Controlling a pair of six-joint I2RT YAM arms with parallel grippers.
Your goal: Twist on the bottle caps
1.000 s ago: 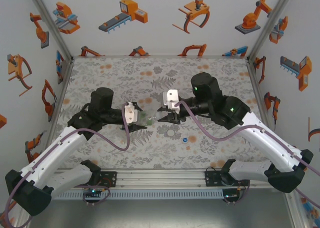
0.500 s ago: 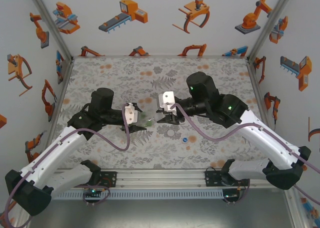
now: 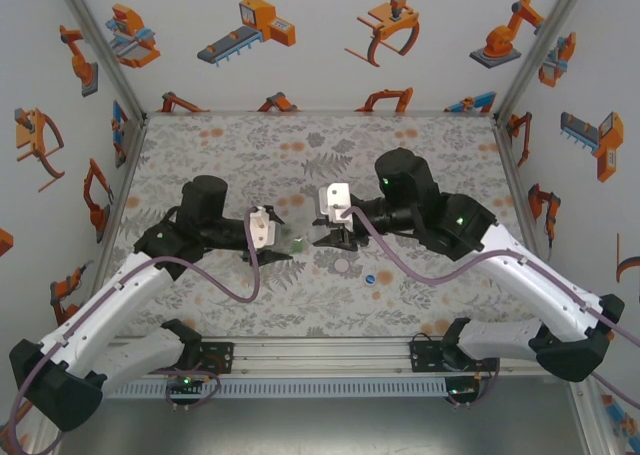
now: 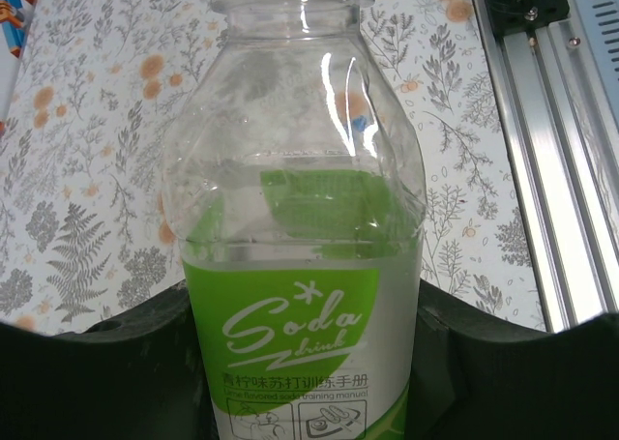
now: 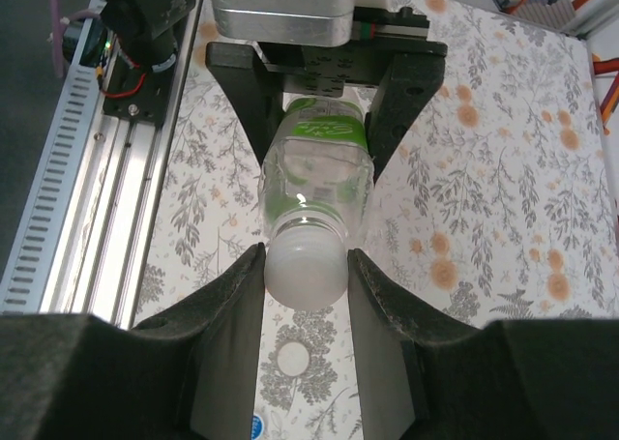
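Observation:
A clear bottle (image 4: 300, 266) with a green "Soda drink" label lies level above the table, and my left gripper (image 4: 302, 358) is shut on its body. In the top view the bottle (image 3: 298, 240) spans the gap between my left gripper (image 3: 276, 239) and my right gripper (image 3: 322, 238). The bottle's neck points at the right wrist camera. My right gripper (image 5: 305, 256) is shut on the white cap (image 5: 306, 278) sitting on that neck. A blue cap (image 3: 371, 277) lies loose on the table in front of the right gripper; in the right wrist view the blue cap (image 5: 258, 426) shows at the bottom edge.
The table (image 3: 230, 150) carries a grey floral cloth. A pale round spot (image 3: 345, 266) lies under the grippers; cap or print, I cannot tell which. A metal rail (image 3: 320, 355) runs along the near edge. Printed walls (image 3: 560, 125) close the sides and back.
My right gripper has shifted a little to the left toward the bottle and its wrist has turned slightly. The left arm and the bottle have stayed put.

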